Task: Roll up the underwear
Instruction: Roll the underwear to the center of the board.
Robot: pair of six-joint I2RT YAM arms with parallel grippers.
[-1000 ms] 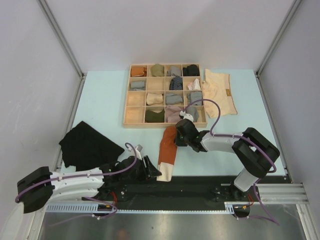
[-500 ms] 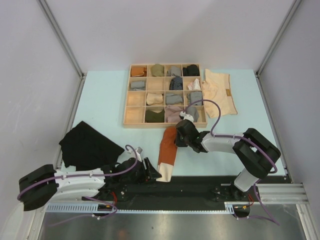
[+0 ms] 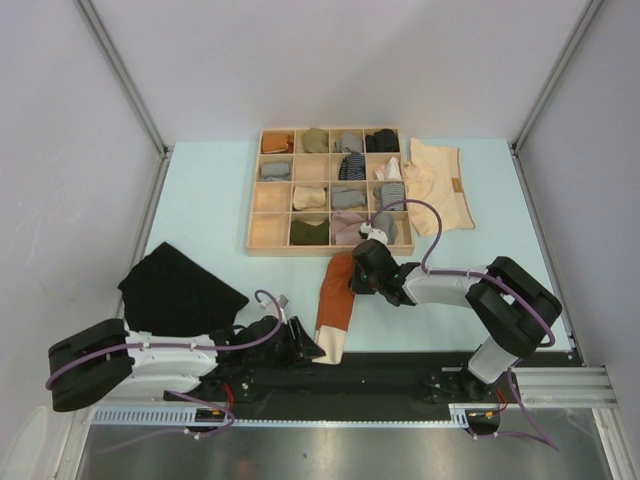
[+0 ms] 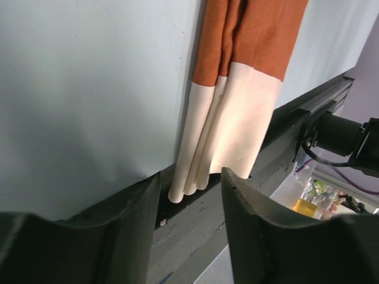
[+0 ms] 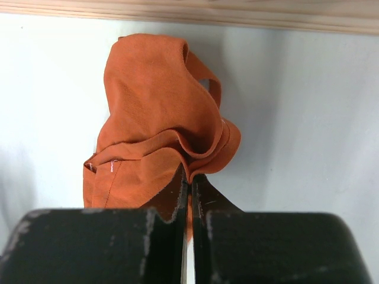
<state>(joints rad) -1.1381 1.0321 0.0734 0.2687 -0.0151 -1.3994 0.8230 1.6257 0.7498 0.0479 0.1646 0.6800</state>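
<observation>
The rust-orange underwear [image 3: 335,300] with a cream waistband lies folded in a long strip, its waistband end over the table's near edge. My right gripper [image 3: 358,282] is shut on its far orange end [image 5: 160,118], pinching a fold. My left gripper [image 3: 303,343] is open, its jaws either side of the cream waistband end [image 4: 228,136] without touching it. The black underwear [image 3: 178,290] lies flat at the left. The pale cream underwear [image 3: 440,185] with a tan label lies right of the tray.
A wooden compartment tray [image 3: 251,210] holding small rolled bundles stands at the table's back middle; its edge [image 5: 189,12] is just beyond the orange cloth. The black rail [image 4: 237,213] runs along the near table edge.
My left arm has slid a little to the right along the near edge toward the waistband end. The right gripper has hardly moved.
</observation>
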